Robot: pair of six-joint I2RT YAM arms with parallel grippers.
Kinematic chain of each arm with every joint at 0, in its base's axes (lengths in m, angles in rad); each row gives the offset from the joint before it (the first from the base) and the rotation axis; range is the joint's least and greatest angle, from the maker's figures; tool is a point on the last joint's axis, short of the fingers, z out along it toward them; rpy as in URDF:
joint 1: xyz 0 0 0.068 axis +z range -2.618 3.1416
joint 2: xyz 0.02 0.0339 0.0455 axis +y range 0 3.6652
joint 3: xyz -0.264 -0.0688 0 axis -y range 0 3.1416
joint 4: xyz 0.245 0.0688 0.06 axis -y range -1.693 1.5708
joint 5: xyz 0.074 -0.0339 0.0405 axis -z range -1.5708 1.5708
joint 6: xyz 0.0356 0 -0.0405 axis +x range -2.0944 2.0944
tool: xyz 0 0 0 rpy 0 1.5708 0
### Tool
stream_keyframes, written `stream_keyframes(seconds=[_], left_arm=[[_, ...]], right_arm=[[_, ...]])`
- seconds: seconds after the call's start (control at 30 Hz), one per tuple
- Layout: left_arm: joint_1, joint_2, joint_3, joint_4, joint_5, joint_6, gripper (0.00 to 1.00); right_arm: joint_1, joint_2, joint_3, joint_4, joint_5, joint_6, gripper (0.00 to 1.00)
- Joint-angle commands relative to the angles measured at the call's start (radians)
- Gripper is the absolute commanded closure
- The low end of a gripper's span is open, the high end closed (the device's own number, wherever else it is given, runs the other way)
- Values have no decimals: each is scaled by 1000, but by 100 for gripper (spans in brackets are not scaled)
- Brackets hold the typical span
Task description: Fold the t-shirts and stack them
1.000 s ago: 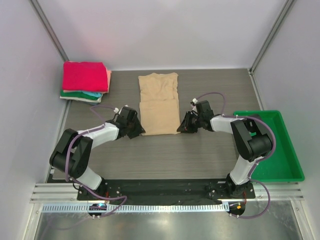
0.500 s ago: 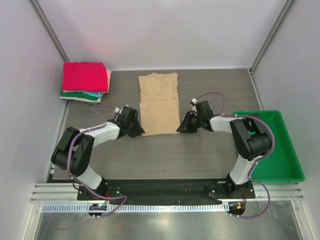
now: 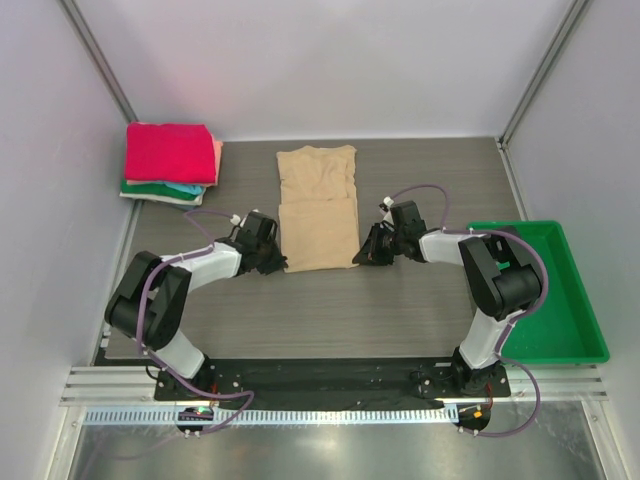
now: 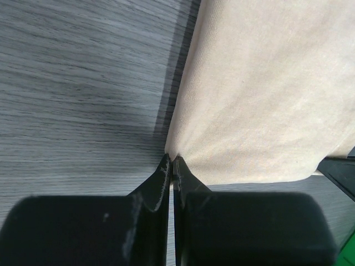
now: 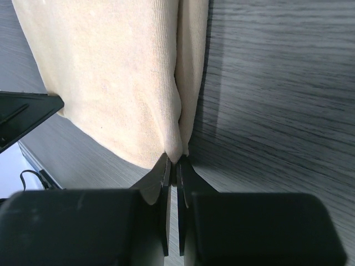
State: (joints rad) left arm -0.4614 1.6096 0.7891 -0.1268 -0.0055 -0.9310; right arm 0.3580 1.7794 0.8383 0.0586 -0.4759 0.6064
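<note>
Gripping for another fold, clamped shut with left hand [image 4: 171,162] and right hand [image 5: 173,159] on the near corners of the plain tan cloth t-shirt [image 3: 318,205], flat on the grey surface [image 3: 400,310] right of the pink-topped shirt stack [image 3: 170,152]; next, probably an even lift toward its far end.

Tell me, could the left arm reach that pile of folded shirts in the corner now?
Probably not yet: only bare table lies between the left arm and the pile, but its fingers are pinched on the tan shirt at its edge.
</note>
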Motion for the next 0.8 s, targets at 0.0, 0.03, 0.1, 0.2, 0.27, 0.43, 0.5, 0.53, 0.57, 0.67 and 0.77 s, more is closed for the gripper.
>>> stream_keyframes(seconds=[0.0, 0.03, 0.1, 0.2, 0.27, 0.43, 0.5, 0.53, 0.57, 0.67, 0.77], left_arm=[[-10, 9, 15, -8, -11, 27, 100], [-11, 7, 15, -7, -13, 32, 100], [-13, 6, 13, -8, -14, 32, 100], [-19, -4, 9, -7, -14, 37, 100], [-20, -8, 2, -8, -13, 37, 100], [-51, -66, -24, -34, -30, 26, 100], [-91, -89, -33, -46, -43, 8, 100], [-106, -114, -42, -62, -54, 0, 100], [-120, -128, -48, -68, -59, -9, 100], [-186, -193, -79, -102, -83, -48, 100], [-252, -279, -109, -157, -117, -87, 100]], right_arm=[[4, 26, -1, -20, 40, -25, 99], [6, 26, -2, -19, 40, -25, 99], [7, 25, -4, -23, 39, -23, 99], [6, 17, -11, -26, 40, -25, 99], [6, 3, -22, -34, 39, -25, 99], [6, -52, -48, -52, 39, -27, 99], [6, -101, -57, -100, 39, -28, 99], [6, -122, -68, -112, 42, -27, 99], [6, -162, -73, -123, 43, -27, 99], [6, -233, -96, -189, 57, -28, 99], [7, -345, -126, -264, 72, -25, 99]])
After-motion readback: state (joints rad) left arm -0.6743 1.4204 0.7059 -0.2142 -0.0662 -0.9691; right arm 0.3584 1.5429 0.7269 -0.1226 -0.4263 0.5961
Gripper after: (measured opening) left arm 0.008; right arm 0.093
